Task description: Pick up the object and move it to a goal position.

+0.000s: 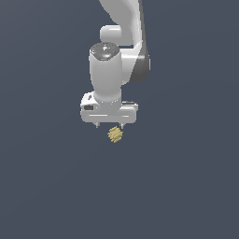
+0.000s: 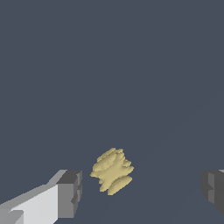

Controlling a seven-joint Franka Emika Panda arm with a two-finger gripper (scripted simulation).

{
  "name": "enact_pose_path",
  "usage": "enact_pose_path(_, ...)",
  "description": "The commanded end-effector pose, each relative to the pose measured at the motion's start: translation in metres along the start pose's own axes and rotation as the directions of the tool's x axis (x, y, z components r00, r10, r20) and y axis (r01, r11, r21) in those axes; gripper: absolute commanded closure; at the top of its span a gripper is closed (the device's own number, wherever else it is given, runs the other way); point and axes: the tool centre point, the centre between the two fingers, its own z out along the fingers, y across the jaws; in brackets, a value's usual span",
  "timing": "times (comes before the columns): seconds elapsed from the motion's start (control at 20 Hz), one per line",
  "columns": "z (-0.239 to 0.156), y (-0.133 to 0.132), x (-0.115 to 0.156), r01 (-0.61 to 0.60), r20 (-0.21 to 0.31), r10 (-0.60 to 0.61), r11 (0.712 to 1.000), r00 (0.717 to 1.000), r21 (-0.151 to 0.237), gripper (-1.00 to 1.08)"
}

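the white robot gripper [image 1: 109,125] hangs at the centre of the exterior view, jaws spread wide. the small pale yellow-tan spiky lump [image 1: 115,134] sits just below it on the dark grey worktop [image 1: 56,186], nearer the frame's right fingertip. in the wrist view the lump [image 2: 112,170] lies between the grey pads [image 2: 70,193]. i'd centre over it, lower, then close gently.

You're looking at the object [image 1: 115,134] [image 2: 112,170] — a small pale yellow-tan lump with a bumpy, spiky outline, ridged in layers across its body. In the exterior view it sits near the middle of the dark grey bench [image 1: 186,186] — whole, alone, tilted slightly.
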Motion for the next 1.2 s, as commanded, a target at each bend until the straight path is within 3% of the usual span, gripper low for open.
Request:
enact_pose_path(0.0, 0.0, 0.0, 0.0, 0.001, 0.0, -0.001, 1.0, 1.0, -0.001, -0.92)
enact_pose_path(0.7, 0.019, -0.005, -0.009, -0.153, 0.011, 0.153, 0.988, 0.988, 0.006, -0.92)
enact_pose_path(0.9, 0.029, -0.008, -0.015, -0.244, 0.018, 0.244, 0.97, 0.97, 0.008, -0.92)
enact_pose_path(1.15, 0.045, -0.011, -0.024, -0.374, 0.029, 0.374, 0.927, 0.927, 0.007, -0.92)
